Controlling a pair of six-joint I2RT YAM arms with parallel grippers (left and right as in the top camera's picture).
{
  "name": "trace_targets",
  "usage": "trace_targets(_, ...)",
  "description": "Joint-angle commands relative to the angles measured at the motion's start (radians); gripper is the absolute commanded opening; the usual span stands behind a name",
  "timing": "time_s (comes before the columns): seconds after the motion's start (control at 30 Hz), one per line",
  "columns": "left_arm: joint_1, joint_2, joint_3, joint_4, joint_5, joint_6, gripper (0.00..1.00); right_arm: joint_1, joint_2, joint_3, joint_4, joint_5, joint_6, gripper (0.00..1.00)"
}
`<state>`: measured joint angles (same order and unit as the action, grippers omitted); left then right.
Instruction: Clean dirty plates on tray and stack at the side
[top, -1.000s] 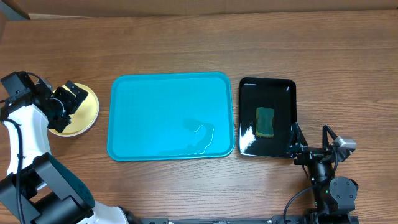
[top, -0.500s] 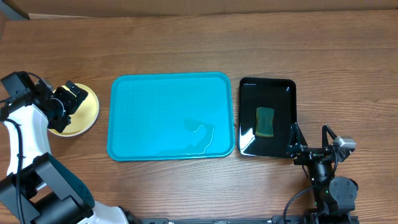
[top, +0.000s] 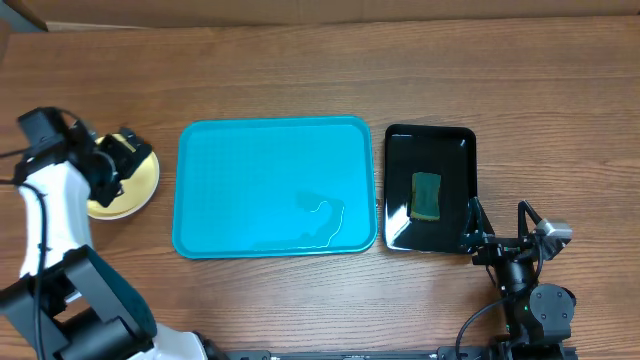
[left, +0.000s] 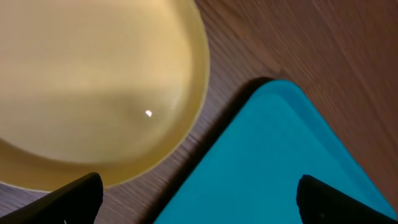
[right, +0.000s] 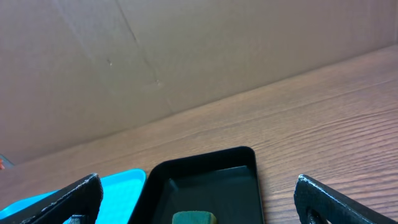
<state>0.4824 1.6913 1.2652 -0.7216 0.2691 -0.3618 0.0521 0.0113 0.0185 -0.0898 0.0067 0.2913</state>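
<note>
pale yellow plate (left: 93, 81) ahead-left of the left gripper (left: 199, 200), rounded corner of the turquoise tray (left: 273, 162) ahead-right, strip of brown wood table (left: 298, 43) between them, dark fingertips (left: 68, 202) spread wide apart

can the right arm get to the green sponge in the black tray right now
Probably yes. The right gripper is open and empty by the black tray's near right corner, and the sponge lies alone in that tray with nothing over it or in between.
</note>
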Motion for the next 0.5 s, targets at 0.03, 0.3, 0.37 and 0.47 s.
trace_targets(0.03,-0.148,-0.196,0.019,0.0,-0.126,0.026,1.0,-0.007,-0.008,-0.011,0.006,-0.002,-0.004,1.0)
trace_targets(0.3,-0.474,-0.574,0.019,0.0,-0.146,0.026,1.0,-0.007,-0.008,-0.011,0.006,-0.002,-0.004,1.0)
trace_targets(0.37,-0.54,-0.647,0.019,0.0,-0.146,0.026,1.0,-0.007,-0.008,-0.011,0.006,-0.002,-0.004,1.0)
trace_targets(0.47,-0.612,-0.727,0.019,0.0,-0.146,0.026,1.0,-0.007,-0.008,-0.011,0.006,-0.002,-0.004,1.0)
